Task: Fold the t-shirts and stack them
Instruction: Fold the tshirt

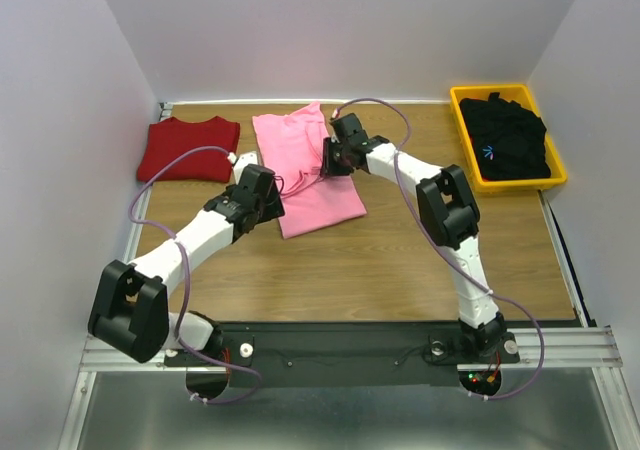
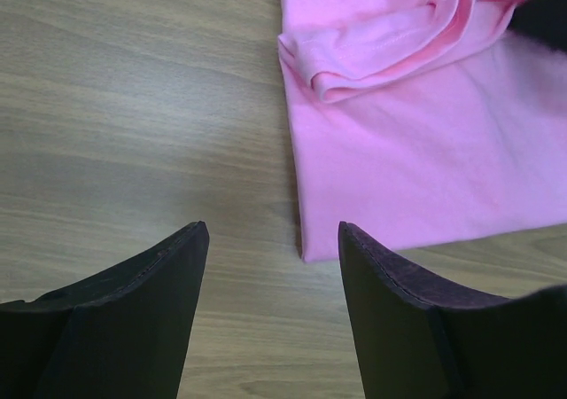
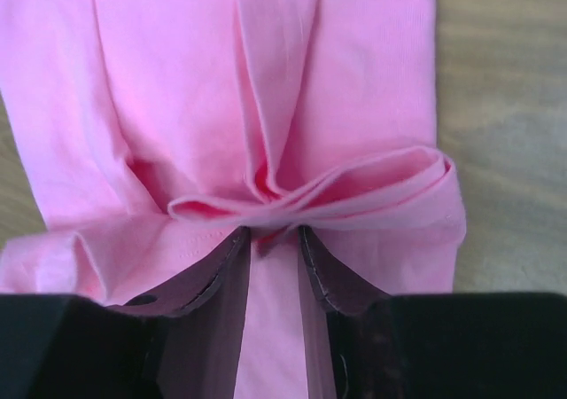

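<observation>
- Right pincer [image 3: 273, 244] opening, letting go of a bunched ridge of pink shirt [image 3: 337, 80], several layers gathered between the tips, the rest of the cloth spread ahead on the worktop [image 3: 505, 106].
- Left pincer [image 2: 270, 239] apart and empty, low over bare worktop, with the shirt's near corner just ahead of its right tip, not touching.
- Risk of slipping: any new narrow pinch on loose cotton, with lower layers easily shed under a quick pull and only the top one kept.
- Risk of dragging: if one side stays caught, could tow the whole shirt across the worktop rather than turn it over, skewing the fold.
- Risk of creasing: pleats fanning out ahead of the right pincer, liable to be pressed into the finished fold.
- Risk of a clash: both pincers close together over one shirt, little room for a careless reach.
- Red shirt [image 1: 190, 148], seemingly folded, beyond and left of the left pincer.
- Black shirt [image 1: 510, 140] heaped in a bin [image 1: 462, 130], well to the right of the right pincer.
</observation>
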You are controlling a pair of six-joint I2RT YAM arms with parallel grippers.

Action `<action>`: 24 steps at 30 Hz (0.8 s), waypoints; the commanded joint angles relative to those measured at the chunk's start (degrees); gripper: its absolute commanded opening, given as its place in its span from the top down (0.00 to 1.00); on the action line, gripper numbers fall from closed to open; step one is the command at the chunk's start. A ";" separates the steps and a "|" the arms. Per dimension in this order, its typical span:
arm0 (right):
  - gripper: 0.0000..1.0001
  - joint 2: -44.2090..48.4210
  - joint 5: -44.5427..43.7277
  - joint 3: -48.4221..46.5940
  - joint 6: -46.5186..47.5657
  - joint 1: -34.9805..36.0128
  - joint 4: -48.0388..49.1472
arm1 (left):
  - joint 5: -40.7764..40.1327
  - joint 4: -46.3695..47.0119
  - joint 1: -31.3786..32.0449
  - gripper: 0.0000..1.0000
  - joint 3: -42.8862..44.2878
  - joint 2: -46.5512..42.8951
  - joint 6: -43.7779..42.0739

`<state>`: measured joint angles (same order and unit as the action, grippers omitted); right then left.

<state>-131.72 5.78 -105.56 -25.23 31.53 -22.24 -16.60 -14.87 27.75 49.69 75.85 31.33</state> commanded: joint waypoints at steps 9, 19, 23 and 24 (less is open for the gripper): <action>0.57 -8.03 -5.42 -19.86 -0.34 0.11 2.81 | 1.92 1.16 0.11 0.28 -2.32 -4.66 -2.50; 0.48 11.29 -9.74 1.47 2.91 -1.38 2.73 | -0.62 6.52 -0.85 0.43 6.09 7.36 -4.17; 0.46 20.68 -8.33 10.79 2.82 -3.05 2.73 | -0.63 6.44 -1.73 0.55 13.21 15.62 -4.52; 0.46 21.93 -7.81 13.77 2.56 -3.40 2.73 | -0.45 6.00 -1.64 0.58 15.59 18.77 -4.53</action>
<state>-118.10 -1.85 -97.47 -23.46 30.02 -21.76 -15.73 -10.44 26.72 57.78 90.08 28.05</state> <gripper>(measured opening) 0.539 0.459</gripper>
